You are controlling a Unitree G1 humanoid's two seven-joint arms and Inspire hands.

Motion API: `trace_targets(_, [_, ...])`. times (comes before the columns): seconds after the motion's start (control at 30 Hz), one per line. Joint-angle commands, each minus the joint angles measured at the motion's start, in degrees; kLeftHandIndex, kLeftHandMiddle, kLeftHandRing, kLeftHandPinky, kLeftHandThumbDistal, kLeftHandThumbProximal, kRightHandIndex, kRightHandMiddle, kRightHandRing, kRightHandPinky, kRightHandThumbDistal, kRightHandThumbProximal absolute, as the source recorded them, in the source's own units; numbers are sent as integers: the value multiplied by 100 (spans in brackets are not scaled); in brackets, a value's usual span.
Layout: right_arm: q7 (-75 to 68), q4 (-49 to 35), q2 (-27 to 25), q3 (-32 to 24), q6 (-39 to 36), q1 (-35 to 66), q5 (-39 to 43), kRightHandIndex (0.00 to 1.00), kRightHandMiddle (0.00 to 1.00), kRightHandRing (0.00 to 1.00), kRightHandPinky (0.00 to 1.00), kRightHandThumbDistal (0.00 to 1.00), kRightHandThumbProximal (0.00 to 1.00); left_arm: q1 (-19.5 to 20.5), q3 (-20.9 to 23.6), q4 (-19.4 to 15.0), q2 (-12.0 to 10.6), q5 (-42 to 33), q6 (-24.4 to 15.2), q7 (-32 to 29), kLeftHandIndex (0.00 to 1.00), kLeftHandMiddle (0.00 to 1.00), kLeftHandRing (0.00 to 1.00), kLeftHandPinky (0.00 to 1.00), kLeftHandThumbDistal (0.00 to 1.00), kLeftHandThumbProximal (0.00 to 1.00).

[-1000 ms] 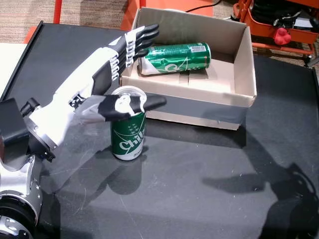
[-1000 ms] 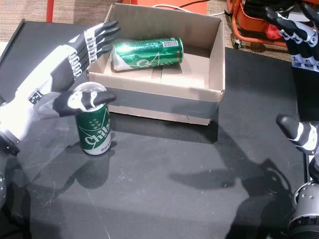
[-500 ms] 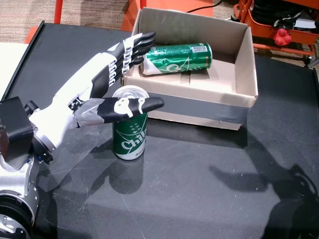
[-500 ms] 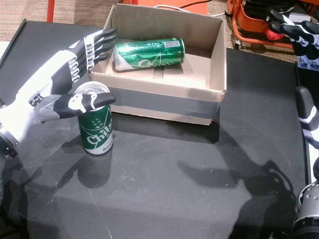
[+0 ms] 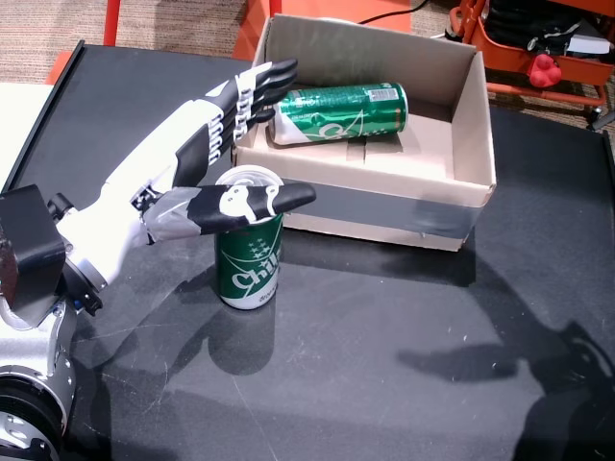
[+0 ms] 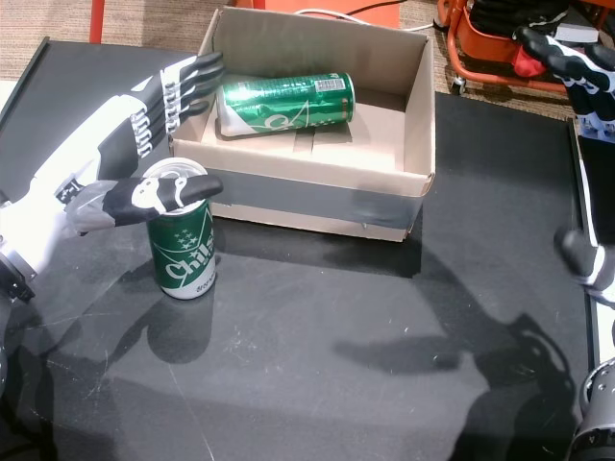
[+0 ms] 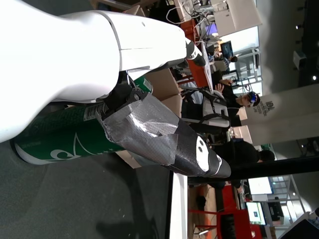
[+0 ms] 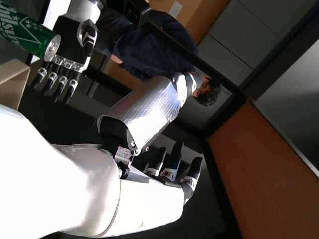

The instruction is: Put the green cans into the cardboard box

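A black, matte counter [image 5: 384, 365] is carrying everything in both head views. An open, brown cardboard box with a grey tape band along its front wall [image 5: 384, 206] is sitting toward the far side of it. The robot's white and black left hand [image 5: 207, 158] is hovering with its fingers [image 5: 264, 82] stretched straight toward the box's near left corner and its thumb [image 5: 255, 200] lying across the rim of an upright green drink can with white lettering [image 5: 249, 264]; the hand is spread wide and gripping nothing. That can is standing on the counter just in front of the box. A second green can lying on its side [image 5: 338, 112] is resting inside the box near the back wall. The right hand [image 6: 581, 72] is raised at the counter's right edge, fingers spread and empty.
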Motion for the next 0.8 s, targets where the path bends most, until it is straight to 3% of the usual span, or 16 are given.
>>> trace_targets(0.0, [-44,-88,44,-49,-83,137,-1,86,75,74,89,100,93,20,-13,81,-54,62,-7,33,100,100,100,100,100,42])
trace_targets(0.1, [-2,-85,65,-66,-146,137,28,85,75,75,96,100,98,22,-22,138,-100,80,-17,59,100,100,100,100,100,44])
trace_targets(0.17, [61,-30,-8,-55,-32,104,53,86,75,75,96,100,91,19,-42,175,-132,107,-23,74,100,100,100,100,100,44])
trace_targets(0.3, [37,-7,-38,-78,100,79,75,85,74,73,86,100,86,31,-55,227,-215,141,52,84,100,100,100,100,100,44])
trace_targets(0.5, [255,147,-106,-139,145,-27,125,87,75,73,90,100,82,140,-108,289,-374,259,-40,172,100,100,100,100,100,44])
trace_targets(0.77, [384,301,-50,-220,-53,-148,165,82,73,73,91,100,89,320,-234,253,-425,425,-98,383,100,100,100,100,100,46])
